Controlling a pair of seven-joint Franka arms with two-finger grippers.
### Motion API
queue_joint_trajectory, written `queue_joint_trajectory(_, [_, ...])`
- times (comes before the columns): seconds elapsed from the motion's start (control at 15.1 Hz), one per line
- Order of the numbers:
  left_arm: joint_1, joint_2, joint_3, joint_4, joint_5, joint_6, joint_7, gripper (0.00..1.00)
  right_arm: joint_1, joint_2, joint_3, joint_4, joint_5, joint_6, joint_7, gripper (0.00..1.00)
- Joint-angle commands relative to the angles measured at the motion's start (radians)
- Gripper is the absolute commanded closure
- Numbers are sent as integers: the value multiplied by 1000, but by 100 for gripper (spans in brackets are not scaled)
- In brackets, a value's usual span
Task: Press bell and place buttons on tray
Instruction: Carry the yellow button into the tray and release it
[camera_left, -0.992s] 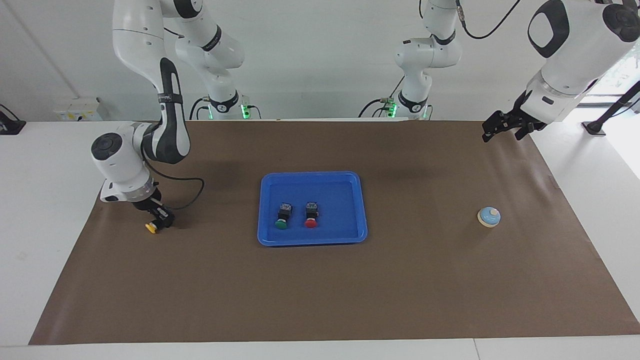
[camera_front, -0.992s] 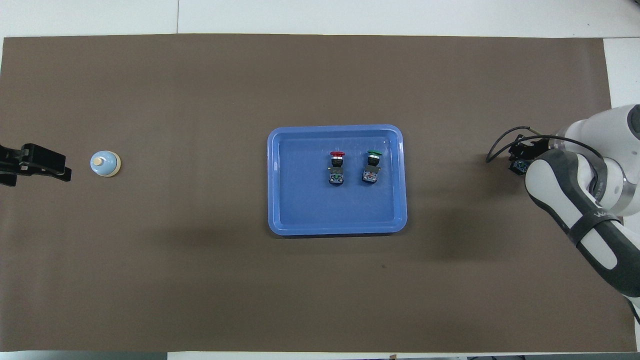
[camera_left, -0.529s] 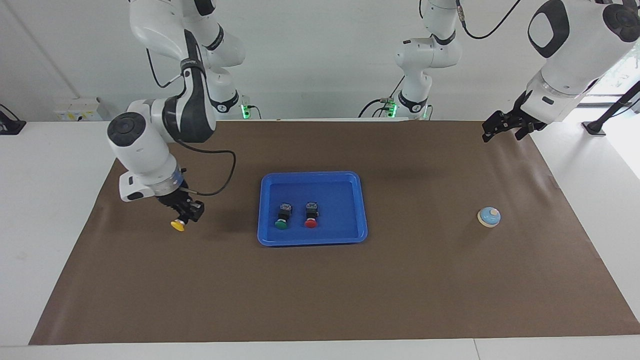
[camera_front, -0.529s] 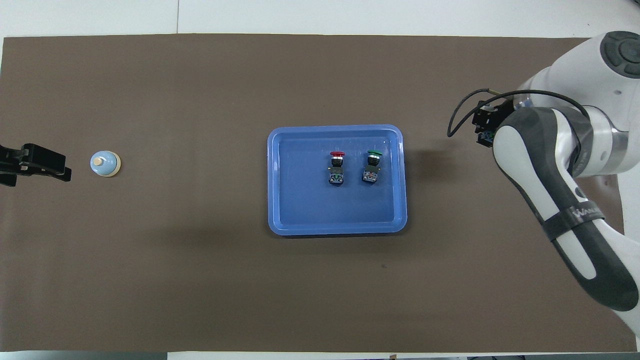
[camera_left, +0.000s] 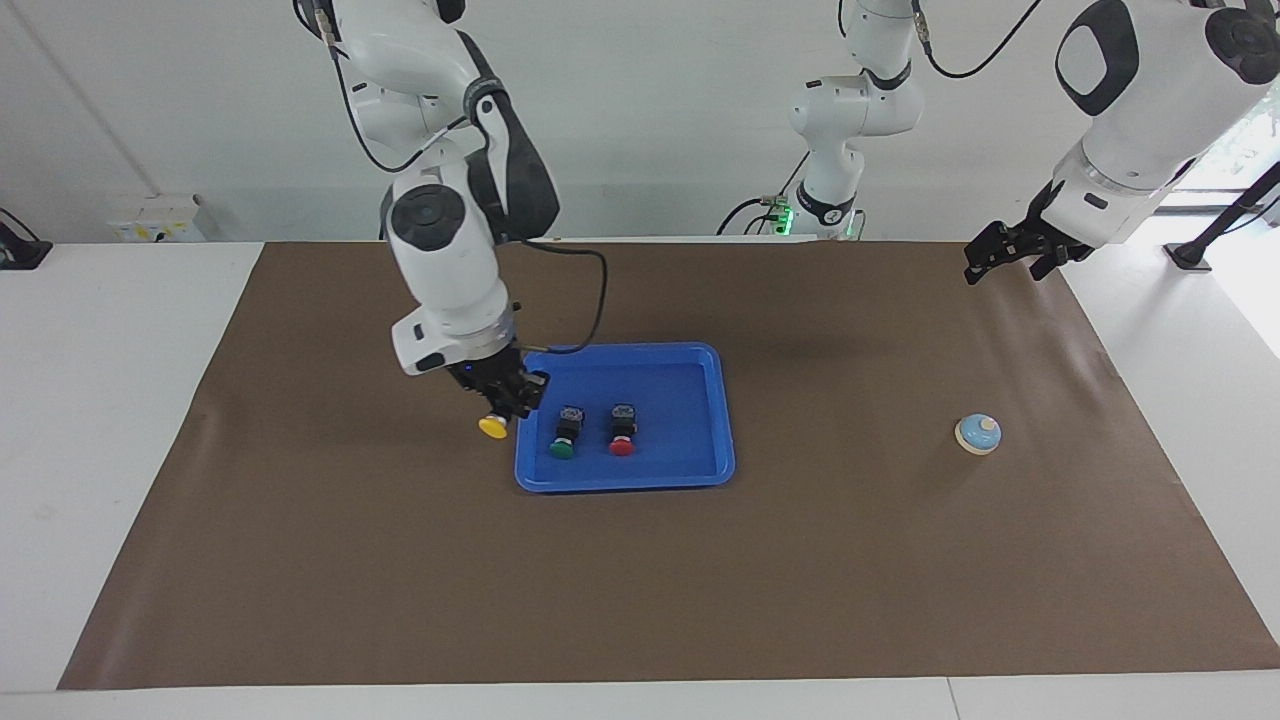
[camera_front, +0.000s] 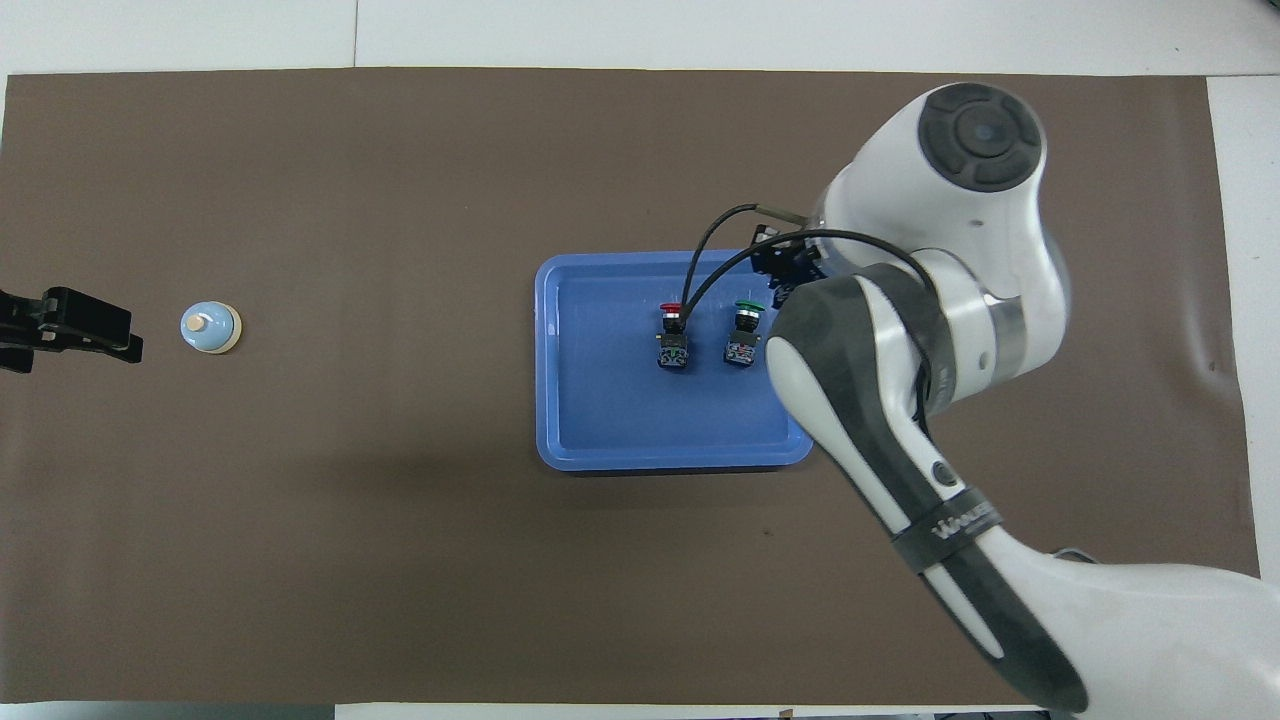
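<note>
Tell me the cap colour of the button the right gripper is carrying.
Yellow. The button hangs from the right gripper; the facing view shows it best.

Three push-button switches are counted: a green button (camera_left: 562, 438) and a red button (camera_left: 622, 435) inside the single blue tray (camera_left: 700, 470), and a yellow button (camera_left: 493, 426) at the tray's edge. One bell (camera_left: 978, 434).
</note>
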Motion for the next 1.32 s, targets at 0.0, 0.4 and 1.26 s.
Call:
queue_joint_trajectory(0.0, [12, 2, -7, 10, 0, -18, -6, 0, 86, 58, -7, 26, 0, 32, 3, 100])
queue_joint_trajectory(0.4, [12, 2, -7, 10, 0, -18, -6, 0, 181, 160, -7, 48, -46, 154, -130, 100])
queue_joint_trajectory(1.26, [12, 2, -7, 10, 0, -18, -6, 0, 164, 194, -7, -81, -1, 368, -324, 100])
